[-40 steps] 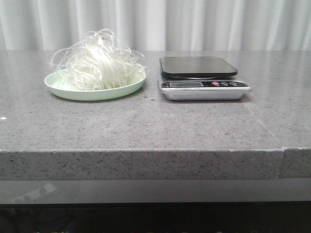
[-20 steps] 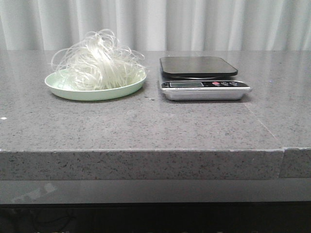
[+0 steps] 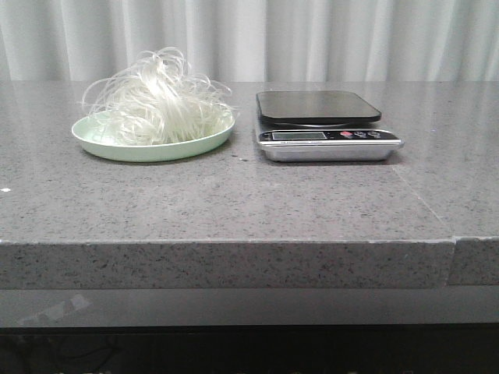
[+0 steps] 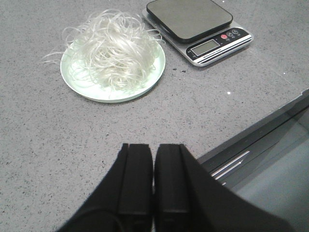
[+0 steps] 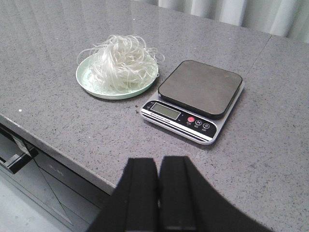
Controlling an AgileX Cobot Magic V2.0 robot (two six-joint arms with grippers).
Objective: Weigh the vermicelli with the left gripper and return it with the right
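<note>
The vermicelli, a fluffy nest of thin white strands, lies on a pale green plate at the back left of the grey counter. It also shows in the left wrist view and the right wrist view. A silver kitchen scale with a bare black platform stands to the plate's right. My left gripper is shut and empty, hanging above the counter's front edge, well short of the plate. My right gripper is shut and empty, above the front edge, short of the scale. Neither gripper shows in the front view.
The counter's front edge drops to a dark lower shelf. A seam runs through the counter at the right. White curtains hang behind. A few dark crumbs lie between plate and scale.
</note>
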